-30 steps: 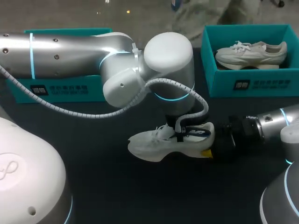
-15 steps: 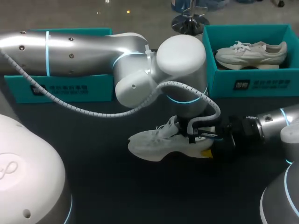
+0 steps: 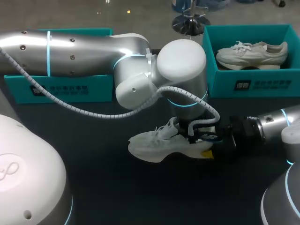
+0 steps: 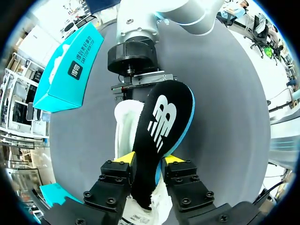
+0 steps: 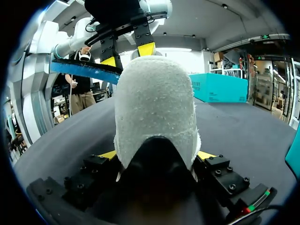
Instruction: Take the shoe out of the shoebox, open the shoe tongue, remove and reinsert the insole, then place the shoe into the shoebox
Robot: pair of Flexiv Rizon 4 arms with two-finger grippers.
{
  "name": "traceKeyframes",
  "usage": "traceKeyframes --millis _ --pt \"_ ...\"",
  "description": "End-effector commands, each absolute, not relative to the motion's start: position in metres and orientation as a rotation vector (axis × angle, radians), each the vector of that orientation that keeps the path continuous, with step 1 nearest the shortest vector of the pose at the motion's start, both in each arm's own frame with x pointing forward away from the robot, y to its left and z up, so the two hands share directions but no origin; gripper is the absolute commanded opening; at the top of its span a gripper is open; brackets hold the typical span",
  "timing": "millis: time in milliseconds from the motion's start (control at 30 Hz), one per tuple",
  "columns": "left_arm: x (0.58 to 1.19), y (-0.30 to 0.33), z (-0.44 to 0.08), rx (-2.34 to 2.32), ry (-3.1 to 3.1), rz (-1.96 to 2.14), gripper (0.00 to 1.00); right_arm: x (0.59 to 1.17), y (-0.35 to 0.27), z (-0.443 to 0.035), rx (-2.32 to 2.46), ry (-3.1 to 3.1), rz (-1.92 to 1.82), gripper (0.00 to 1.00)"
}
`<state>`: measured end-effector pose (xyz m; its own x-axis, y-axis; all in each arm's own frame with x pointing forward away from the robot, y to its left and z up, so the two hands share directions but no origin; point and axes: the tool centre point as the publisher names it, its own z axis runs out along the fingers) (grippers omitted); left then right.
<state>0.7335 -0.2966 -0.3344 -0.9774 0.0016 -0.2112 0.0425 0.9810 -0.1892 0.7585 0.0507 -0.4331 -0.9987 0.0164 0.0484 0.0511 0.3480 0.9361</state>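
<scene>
1. Here, a white sneaker [image 3: 154, 143] was seen lying on its sole on the dark table [image 3: 117, 187], well apart from the teal shoebox [image 3: 248, 84] behind it, in which a second sneaker [image 3: 251, 54] was resting.
2. The heel was clamped from both sides by the right gripper [image 5: 157, 154], its yellow tips pressed against the fuzzy white heel cup. This was judged to be a bracing hold, meant to keep the shoe from sliding or tipping while the insole was worked.
3. The insole [image 4: 164, 126] was pinched around its middle between the yellow tips of the left gripper [image 4: 149, 161], which was poised directly over the shoe's opening.
4. The insole was held tilted above the collar, probably so that it could pass the mouth of the shoe cleanly. Whether it was being drawn out or fed back in could not be told.
5. The insole was shown black on top with a white logo, edged in bright blue, and slightly bowed along its length.
</scene>
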Motion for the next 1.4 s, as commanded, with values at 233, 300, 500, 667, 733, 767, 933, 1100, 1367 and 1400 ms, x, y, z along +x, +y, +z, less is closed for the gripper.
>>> traceKeyframes --millis 233,300,500,667,733,767,933,1100,1367,1400 --pt "0.738 -0.3 -0.35 0.052 2.885 -0.295 0.33 0.759 0.054 -0.44 -0.065 -2.557 -1.772 0.0" --pt "0.739 -0.303 -0.352 0.055 2.879 -0.295 0.33 0.759 0.054 -0.44 -0.065 -2.557 -1.772 0.0" --pt "0.741 -0.309 -0.355 0.046 2.871 -0.305 0.25 0.759 0.054 -0.44 -0.065 -2.557 -1.772 0.0" --pt "0.74 -0.312 -0.352 0.047 2.879 -0.323 0.0 0.759 0.054 -0.44 -0.065 -2.557 -1.772 0.0" --pt "0.739 -0.311 -0.349 0.049 2.884 -0.343 0.0 0.759 0.054 -0.44 -0.065 -2.557 -1.772 0.0" --pt "0.739 -0.31 -0.346 0.045 2.888 -0.351 0.0 0.759 0.054 -0.44 -0.065 -2.557 -1.772 0.0" --pt "0.736 -0.304 -0.335 0.035 2.906 -0.394 0.0 0.759 0.054 -0.44 -0.065 -2.557 -1.772 0.0" --pt "0.732 -0.297 -0.32 0.004 2.924 -0.461 0.0 0.759 0.054 -0.44 -0.065 -2.557 -1.772 0.0" --pt "0.725 -0.306 -0.276 -0.045 2.978 -0.674 0.0 0.759 0.054 -0.44 -0.065 -2.557 -1.772 0.0" --pt "0.724 -0.309 -0.269 -0.048 2.984 -0.706 0.0 0.759 0.054 -0.44 -0.065 -2.557 -1.772 0.0"
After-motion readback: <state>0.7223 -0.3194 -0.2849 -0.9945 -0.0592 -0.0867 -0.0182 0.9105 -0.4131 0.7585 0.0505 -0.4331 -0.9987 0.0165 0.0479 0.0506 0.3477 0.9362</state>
